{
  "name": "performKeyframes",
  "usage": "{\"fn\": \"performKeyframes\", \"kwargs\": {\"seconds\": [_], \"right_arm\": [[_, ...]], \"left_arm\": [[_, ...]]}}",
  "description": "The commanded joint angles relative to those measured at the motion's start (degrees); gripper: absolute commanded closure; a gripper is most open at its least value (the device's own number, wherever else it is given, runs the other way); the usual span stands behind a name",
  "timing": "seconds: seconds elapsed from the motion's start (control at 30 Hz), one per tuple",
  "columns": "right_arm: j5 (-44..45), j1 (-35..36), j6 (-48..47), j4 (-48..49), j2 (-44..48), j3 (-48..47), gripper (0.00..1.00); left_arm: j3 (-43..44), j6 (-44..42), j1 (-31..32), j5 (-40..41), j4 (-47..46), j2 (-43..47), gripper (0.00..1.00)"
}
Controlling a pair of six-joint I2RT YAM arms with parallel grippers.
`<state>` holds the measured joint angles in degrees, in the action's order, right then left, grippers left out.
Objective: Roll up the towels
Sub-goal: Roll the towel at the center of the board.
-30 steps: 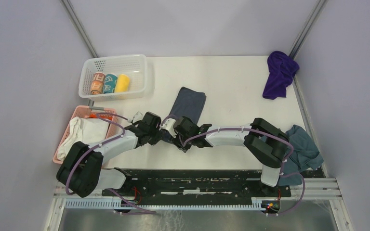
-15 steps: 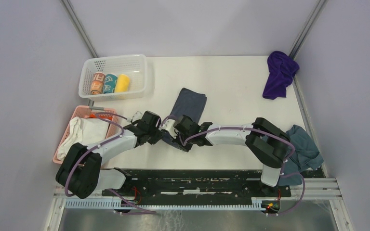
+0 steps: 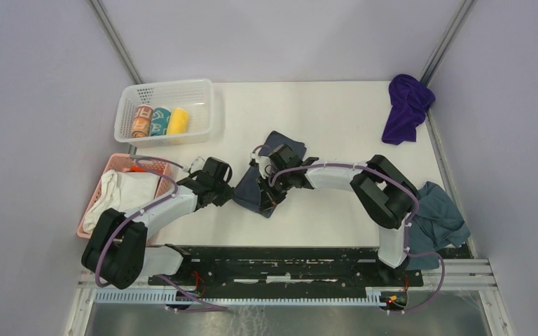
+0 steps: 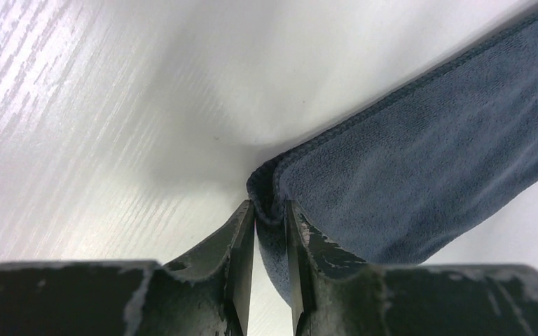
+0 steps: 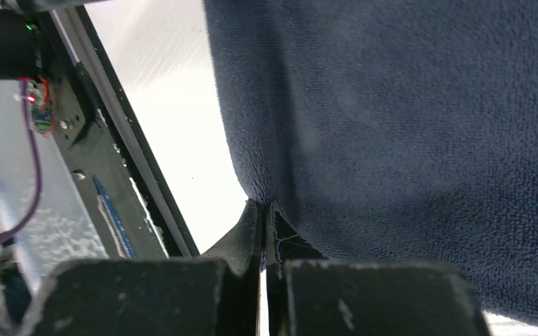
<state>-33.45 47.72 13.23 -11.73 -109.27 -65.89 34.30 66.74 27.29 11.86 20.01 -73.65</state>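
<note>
The dark slate-grey towel lies mid-table, folded and nearly flat between my two grippers. My left gripper sits at its left corner. In the left wrist view that folded corner of the towel is caught between the narrow jaws of the left gripper. My right gripper reaches in from the right. In the right wrist view the right gripper is shut on a pinch of the towel. The deep purple towel lies crumpled at the far right corner.
A white basket at the far left holds three rolled towels. Near the left edge a pink basket holds a white cloth. A teal-grey cloth hangs over the right edge by the right arm's base.
My right gripper closed on the slate-grey towel and turned in place. The left gripper stayed almost still with its corner, and its jaws eased a little.
</note>
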Motion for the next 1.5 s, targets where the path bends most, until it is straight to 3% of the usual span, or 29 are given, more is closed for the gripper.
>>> {"fn": "performKeyframes", "kwargs": {"seconds": [0.0,0.27,0.47,0.57,0.77,0.9,1.13,1.47], "right_arm": [[-9.1,-3.11,7.27,5.59,-2.28,0.71,1.0],[-9.8,-6.69,9.74,6.19,-6.04,1.49,0.97],[-9.53,-7.68,10.19,5.61,-7.84,0.86,0.97],[-9.52,-7.73,10.1,4.32,-8.53,0.09,0.97],[-9.73,-7.81,10.34,3.43,-9.22,-0.85,0.96],[-9.86,-7.76,10.43,2.51,-9.71,-1.65,0.96],[-9.89,-7.86,10.98,1.88,-10.12,-2.53,0.96],[-9.53,-7.85,11.14,1.02,-10.21,-3.13,0.96]], "left_arm": [[3.16,-4.66,-1.29,0.01,-2.08,-0.5,0.69],[5.57,-7.87,-2.66,-4.01,-5.13,-5.97,0.68],[3.78,-9.3,-7.83,-6.71,-6.37,-6.56,0.66],[1.48,-10.05,-11.7,-9.2,-7.03,-3.92,0.58],[-5.1,-10.78,-14.89,-12.13,-7.21,6.98,0.32],[-9.55,-10.19,-15.07,-15.09,-6.57,14.09,0.26],[-15.83,-7.02,-14.91,-21.04,-7.67,20.01,0.29],[-15.85,-3.97,-10.21,-23.72,-17.31,13.68,0.38]]}}
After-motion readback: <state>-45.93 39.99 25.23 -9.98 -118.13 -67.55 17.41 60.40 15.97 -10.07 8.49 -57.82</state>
